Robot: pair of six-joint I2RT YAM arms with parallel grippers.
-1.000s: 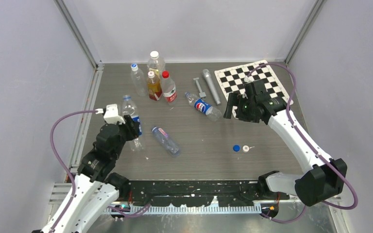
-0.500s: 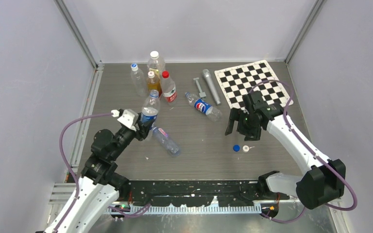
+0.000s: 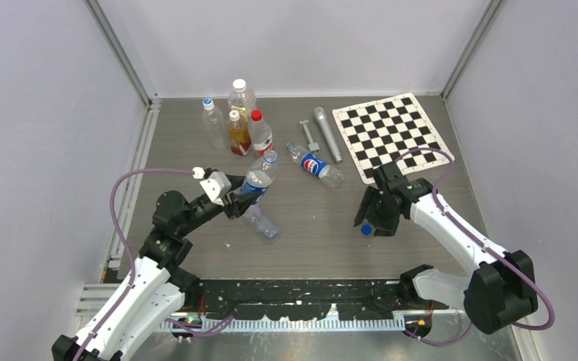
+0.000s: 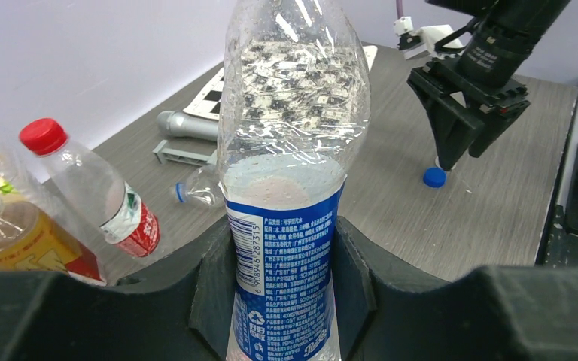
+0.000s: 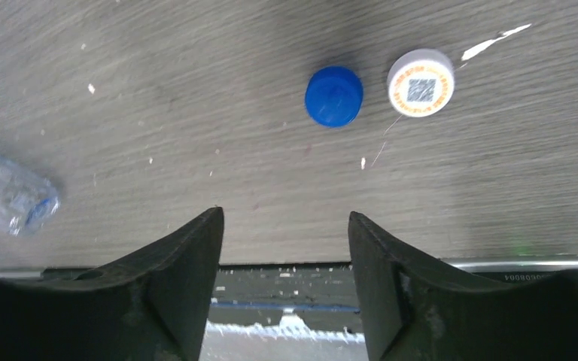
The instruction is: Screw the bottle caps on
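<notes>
Left gripper [image 4: 282, 259] clamps the bottle [image 4: 293, 113] by its label. Right gripper [image 5: 286, 226] hangs half-parted and empty, just short of the blue cap [image 5: 334, 95] on the table. Centre on it before closing, clear of the white cap [image 5: 420, 83]. Since earlier, the right arm has dropped to the caps and its jaws have narrowed, while the bottle has swung inward.

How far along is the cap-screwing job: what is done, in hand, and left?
Done: the four bottles standing at the back have caps on. In hand: the left tool grips a blue-labelled bottle; the right tool hangs open above the blue cap and white cap, both loose on the table. Left: fit a cap on that bottle, then cap one of the two bottles lying down.
</notes>
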